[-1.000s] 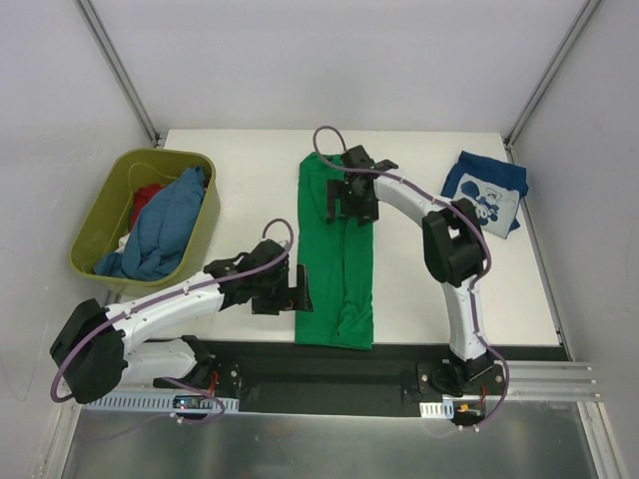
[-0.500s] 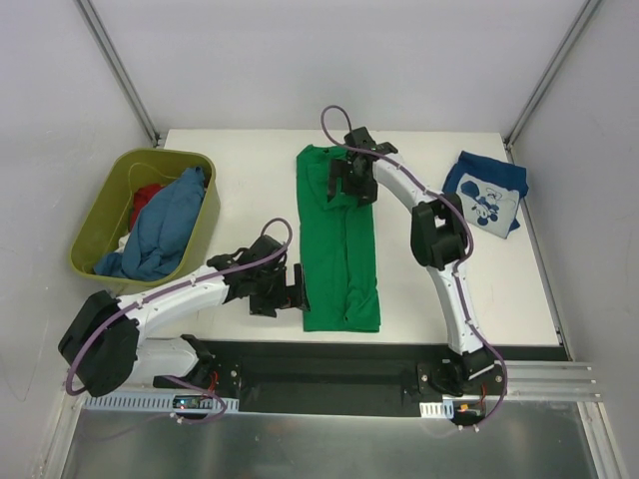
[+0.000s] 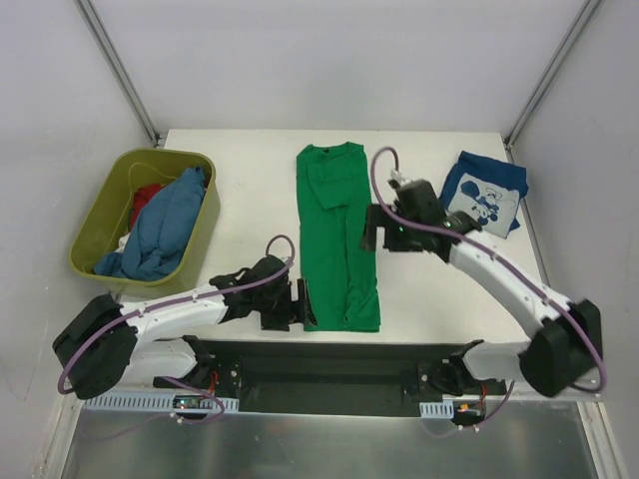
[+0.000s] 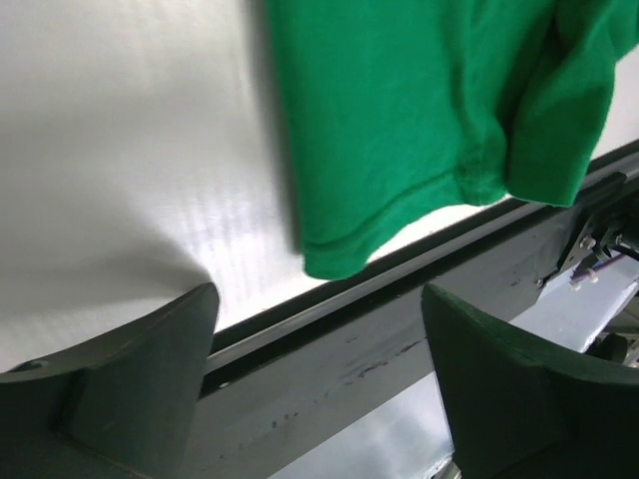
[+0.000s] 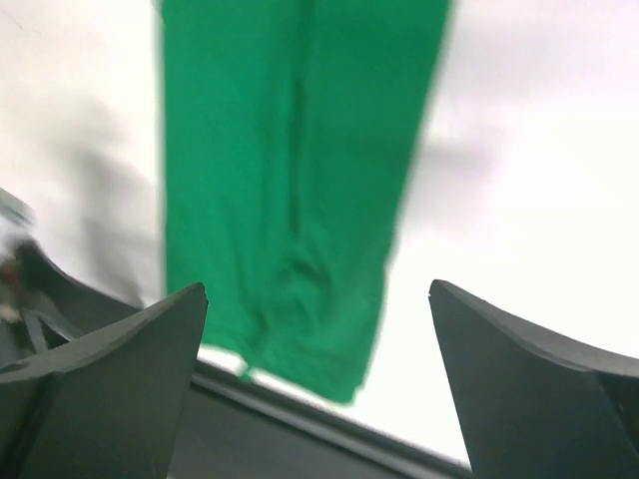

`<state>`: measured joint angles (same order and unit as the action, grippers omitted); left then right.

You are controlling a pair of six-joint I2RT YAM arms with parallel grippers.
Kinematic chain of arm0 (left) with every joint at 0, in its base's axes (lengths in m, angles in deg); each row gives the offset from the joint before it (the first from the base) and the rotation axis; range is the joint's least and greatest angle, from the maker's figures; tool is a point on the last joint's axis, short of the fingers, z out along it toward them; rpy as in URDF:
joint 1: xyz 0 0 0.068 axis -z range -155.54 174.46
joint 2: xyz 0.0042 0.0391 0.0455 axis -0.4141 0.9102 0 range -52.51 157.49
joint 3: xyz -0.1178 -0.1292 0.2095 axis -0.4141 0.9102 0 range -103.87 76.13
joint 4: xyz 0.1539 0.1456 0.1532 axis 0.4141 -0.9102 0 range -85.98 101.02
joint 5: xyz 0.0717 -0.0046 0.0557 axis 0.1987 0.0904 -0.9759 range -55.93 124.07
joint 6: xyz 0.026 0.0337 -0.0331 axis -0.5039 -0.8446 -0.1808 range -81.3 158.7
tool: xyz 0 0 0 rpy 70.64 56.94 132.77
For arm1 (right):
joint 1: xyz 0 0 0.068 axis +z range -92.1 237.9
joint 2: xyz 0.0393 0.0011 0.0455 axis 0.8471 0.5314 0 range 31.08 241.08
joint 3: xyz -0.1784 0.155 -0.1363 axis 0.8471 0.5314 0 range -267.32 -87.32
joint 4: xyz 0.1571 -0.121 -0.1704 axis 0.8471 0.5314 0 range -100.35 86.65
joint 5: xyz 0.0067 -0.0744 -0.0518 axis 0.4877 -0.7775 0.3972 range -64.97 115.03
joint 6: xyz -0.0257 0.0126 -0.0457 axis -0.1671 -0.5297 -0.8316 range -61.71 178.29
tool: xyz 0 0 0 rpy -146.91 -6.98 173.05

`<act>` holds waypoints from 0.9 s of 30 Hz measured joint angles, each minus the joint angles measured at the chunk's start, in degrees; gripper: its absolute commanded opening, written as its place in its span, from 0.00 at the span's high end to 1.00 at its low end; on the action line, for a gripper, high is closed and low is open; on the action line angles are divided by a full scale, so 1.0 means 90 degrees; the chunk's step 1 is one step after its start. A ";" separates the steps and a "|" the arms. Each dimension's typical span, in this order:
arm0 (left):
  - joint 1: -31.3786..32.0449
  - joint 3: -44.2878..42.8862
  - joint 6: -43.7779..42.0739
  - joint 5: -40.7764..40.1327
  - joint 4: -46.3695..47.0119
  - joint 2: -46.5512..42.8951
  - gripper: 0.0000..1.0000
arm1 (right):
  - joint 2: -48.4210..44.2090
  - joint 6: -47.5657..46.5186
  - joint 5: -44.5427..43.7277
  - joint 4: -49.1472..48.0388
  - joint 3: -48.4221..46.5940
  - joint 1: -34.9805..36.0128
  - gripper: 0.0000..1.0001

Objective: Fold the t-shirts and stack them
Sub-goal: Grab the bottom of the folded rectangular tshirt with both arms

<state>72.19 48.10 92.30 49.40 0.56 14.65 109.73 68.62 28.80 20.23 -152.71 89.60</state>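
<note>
The bright green t-shirt (image 3: 339,239) lies flat as a long narrow folded strip down the middle of the table, collar at the far end. My left gripper (image 3: 303,303) is open and empty beside its near left corner. In the left wrist view that hem corner (image 4: 399,120) lies beyond my left gripper (image 4: 318,299). My right gripper (image 3: 382,232) is open and empty over the shirt's right edge. The right wrist view shows the green shirt (image 5: 290,170) beyond my right gripper (image 5: 318,289). The navy t-shirt (image 3: 486,195) with its white print lies folded at the far right.
An olive-green tub (image 3: 105,205) stands at the left and holds a mid-blue shirt (image 3: 165,225) and a red one (image 3: 148,196). The table's dark front rail (image 3: 329,344) runs just below the green shirt's hem.
My right gripper has left the shirt's far end and swung back to its right edge. The shirt now lies stretched out flat. My left gripper moved slightly nearer the front edge.
</note>
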 measured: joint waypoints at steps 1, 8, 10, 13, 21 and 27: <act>0.0126 0.0000 0.0061 -0.0063 0.0119 0.0058 0.31 | -0.0464 0.0058 -0.0022 0.0015 0.0525 0.0039 0.04; 0.0447 -0.0024 0.0398 -0.0267 0.0566 0.0699 0.69 | -0.1168 0.0634 0.0036 0.0537 0.2790 0.0512 0.16; 0.0452 -0.0029 0.0457 -0.0325 0.0651 0.0801 0.72 | -0.1146 0.0777 0.0097 0.0624 0.2948 0.0755 0.20; 0.0454 -0.0087 0.0508 -0.0379 0.0736 0.0957 0.79 | -0.1015 0.1010 0.0185 0.0478 0.2965 0.1069 0.23; 0.0454 -0.0226 0.0580 -0.0423 0.0899 0.1294 1.00 | 0.0024 0.1443 0.0362 -0.0092 0.2895 0.1668 0.63; 0.0454 0.0029 0.0614 -0.0423 0.1013 0.1032 1.00 | 0.0012 0.1775 0.0056 -0.0002 0.2997 0.1717 0.99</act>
<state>76.28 48.36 97.83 45.59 9.67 23.94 109.84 84.60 29.30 20.21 -125.74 105.06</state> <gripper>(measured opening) 0.020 0.121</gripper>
